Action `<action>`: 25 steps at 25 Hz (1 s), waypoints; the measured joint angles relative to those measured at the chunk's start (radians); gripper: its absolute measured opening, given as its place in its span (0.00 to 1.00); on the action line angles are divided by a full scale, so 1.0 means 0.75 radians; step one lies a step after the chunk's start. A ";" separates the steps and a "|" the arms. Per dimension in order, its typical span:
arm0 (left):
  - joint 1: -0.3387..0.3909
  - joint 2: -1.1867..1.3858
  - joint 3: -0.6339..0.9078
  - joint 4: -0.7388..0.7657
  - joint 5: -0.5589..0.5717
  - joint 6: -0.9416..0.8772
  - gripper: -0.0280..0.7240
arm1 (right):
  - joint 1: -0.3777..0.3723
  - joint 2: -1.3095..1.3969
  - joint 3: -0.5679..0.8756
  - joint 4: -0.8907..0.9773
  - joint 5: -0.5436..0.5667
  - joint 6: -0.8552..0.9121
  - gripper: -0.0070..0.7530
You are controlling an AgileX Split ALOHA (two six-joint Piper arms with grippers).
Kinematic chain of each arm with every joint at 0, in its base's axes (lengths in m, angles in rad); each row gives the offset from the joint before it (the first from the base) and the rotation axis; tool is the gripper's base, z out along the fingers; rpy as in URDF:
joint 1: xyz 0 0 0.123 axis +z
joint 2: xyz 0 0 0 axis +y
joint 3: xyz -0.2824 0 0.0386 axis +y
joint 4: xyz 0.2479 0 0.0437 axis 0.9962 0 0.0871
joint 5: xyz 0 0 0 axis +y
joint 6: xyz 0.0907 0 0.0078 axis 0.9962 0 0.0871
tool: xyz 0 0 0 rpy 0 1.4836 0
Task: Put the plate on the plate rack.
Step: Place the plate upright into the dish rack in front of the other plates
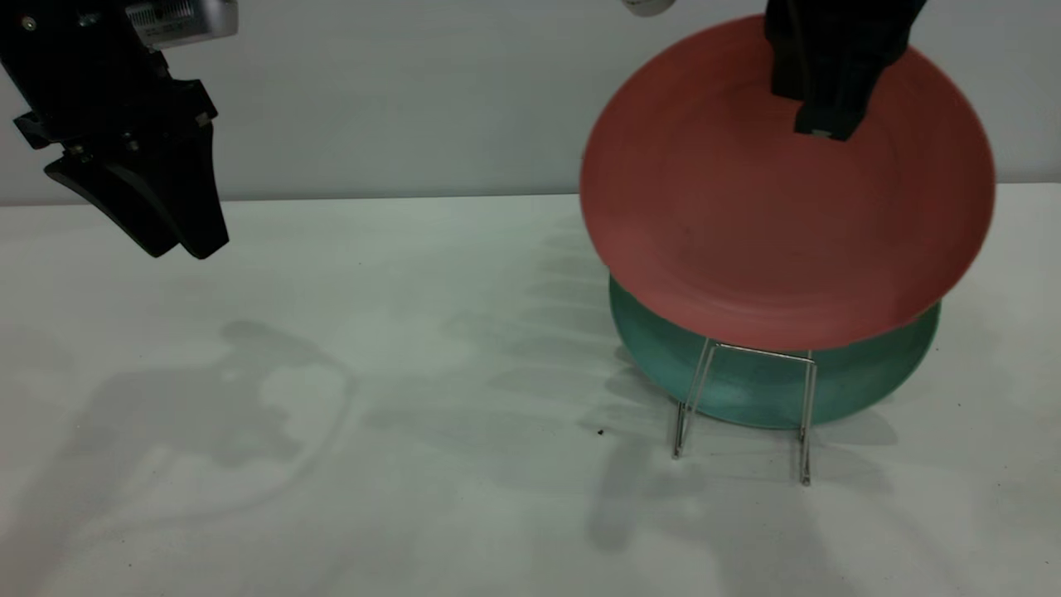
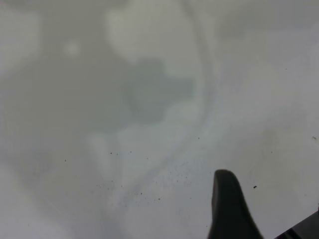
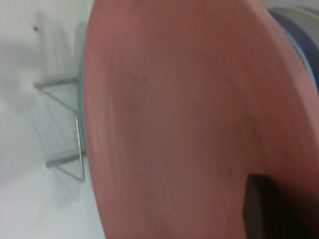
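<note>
The salmon-pink plate (image 1: 771,215) hangs tilted at the right, face toward the camera. My right gripper (image 1: 821,124) is shut on its top rim. One finger (image 3: 261,209) lies on the plate's face (image 3: 174,124); the other is hidden behind it. The plate's lower rim is level with the top of the front loop of the silver wire plate rack (image 1: 746,398), in front of a teal-green plate (image 1: 746,390). I cannot tell whether it touches the rack. The rack also shows in the right wrist view (image 3: 67,129). My left gripper (image 1: 182,245) hovers open and empty at the far left.
The teal-green plate stands upright in the rack behind the front loop. A blue plate's edge (image 3: 301,35) shows behind the pink one. The white table (image 1: 373,414) stretches left of the rack, under my left finger (image 2: 229,209).
</note>
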 joint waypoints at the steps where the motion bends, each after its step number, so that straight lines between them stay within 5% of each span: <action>1: 0.000 0.000 0.000 0.000 0.000 0.000 0.64 | 0.000 0.001 0.000 0.002 -0.005 0.000 0.12; 25: 0.000 0.000 0.000 0.000 0.005 0.028 0.64 | 0.000 0.182 0.008 0.000 -0.063 0.004 0.12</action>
